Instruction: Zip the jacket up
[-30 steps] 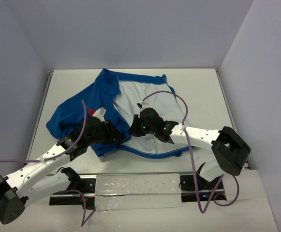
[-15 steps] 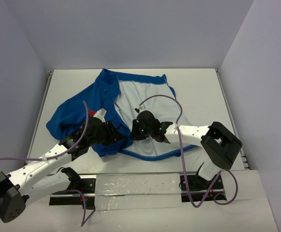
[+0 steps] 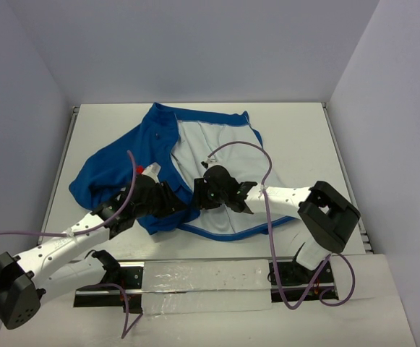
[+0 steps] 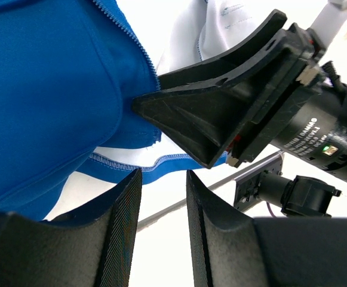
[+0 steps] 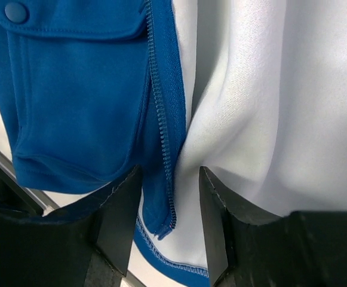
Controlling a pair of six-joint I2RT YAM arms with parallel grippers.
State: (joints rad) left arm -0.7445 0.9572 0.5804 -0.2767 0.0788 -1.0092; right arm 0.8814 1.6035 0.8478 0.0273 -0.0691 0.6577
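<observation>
The royal-blue jacket (image 3: 112, 170) lies spread on the table with its white lining (image 3: 217, 141) facing up. My right gripper (image 3: 199, 194) is at the jacket's lower front. In the right wrist view it (image 5: 166, 179) is open, its fingers straddling the bottom end of a blue zipper edge (image 5: 161, 131) without pinching it. A pocket flap with a snap button (image 5: 15, 12) lies to the left. My left gripper (image 3: 181, 206) is right beside it. Its fingers (image 4: 163, 176) are open with nothing between them, just below the blue hem (image 4: 125, 170). The right gripper's black finger (image 4: 221, 113) presses against the blue fabric there.
The white table (image 3: 303, 137) is walled on three sides. A metal rail (image 3: 210, 278) with the arm bases runs along the near edge. Purple cables (image 3: 246, 148) loop over both arms. A blue sleeve (image 3: 87, 184) bunches at the left.
My right gripper has gone from shut to open and has moved down toward the table. The left gripper has barely moved.
</observation>
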